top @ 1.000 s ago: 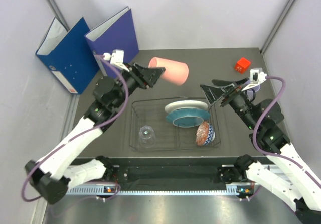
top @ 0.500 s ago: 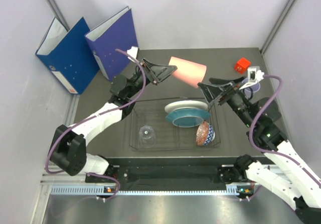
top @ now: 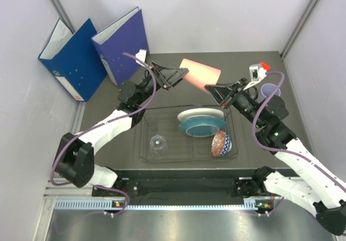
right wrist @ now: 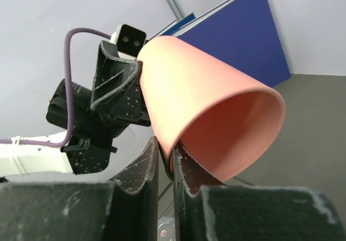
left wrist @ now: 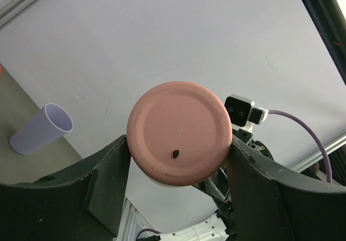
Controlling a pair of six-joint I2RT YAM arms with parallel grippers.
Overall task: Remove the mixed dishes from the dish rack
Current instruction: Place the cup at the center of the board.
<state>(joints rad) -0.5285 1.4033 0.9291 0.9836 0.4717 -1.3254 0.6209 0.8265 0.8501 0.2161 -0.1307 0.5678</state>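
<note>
Though top view obscures it, right end effector (right wrist: 168,168) pinches salmon-pink cup (right wrist: 200,100) rim.

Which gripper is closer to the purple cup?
Right. The right gripper sits left of the lavender cup in the top view; the left gripper is farther left, beyond the salmon-pink cup both hold.

Arms (top: 105,130): white shells, blk joints, purple cables (top: 254,123). L pincer (top: 184,73), R pincer (top: 208,88): blk.
</note>
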